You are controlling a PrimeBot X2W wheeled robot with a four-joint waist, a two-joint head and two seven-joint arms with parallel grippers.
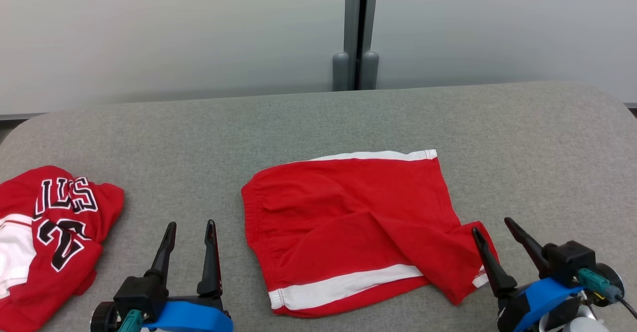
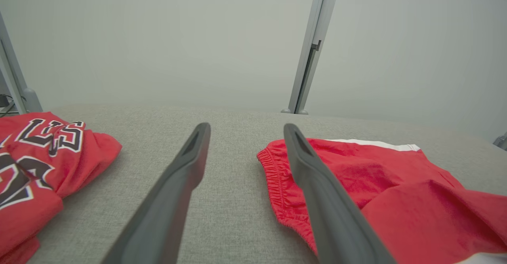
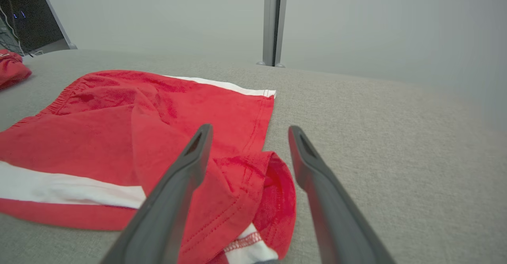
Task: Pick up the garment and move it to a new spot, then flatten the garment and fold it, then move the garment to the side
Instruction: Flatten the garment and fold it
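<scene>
Red shorts (image 1: 348, 217) with white side stripes lie spread on the grey table, waistband to the left, one leg hem rumpled and folded over at the lower right. The shorts (image 2: 396, 192) also fill the right of the left wrist view, and the shorts (image 3: 158, 137) spread across the left of the right wrist view. My left gripper (image 1: 191, 228) stands open just left of the waistband, nothing between its fingers. My right gripper (image 1: 492, 225) stands open over the rumpled leg hem (image 3: 273, 177), holding nothing.
A crumpled red jersey (image 1: 45, 237) with black and white lettering lies at the table's left edge; the jersey (image 2: 39, 161) also sits left of my left fingers. A grey partition post (image 1: 356, 33) stands behind the grey table (image 1: 522, 138). Bare table lies far and right.
</scene>
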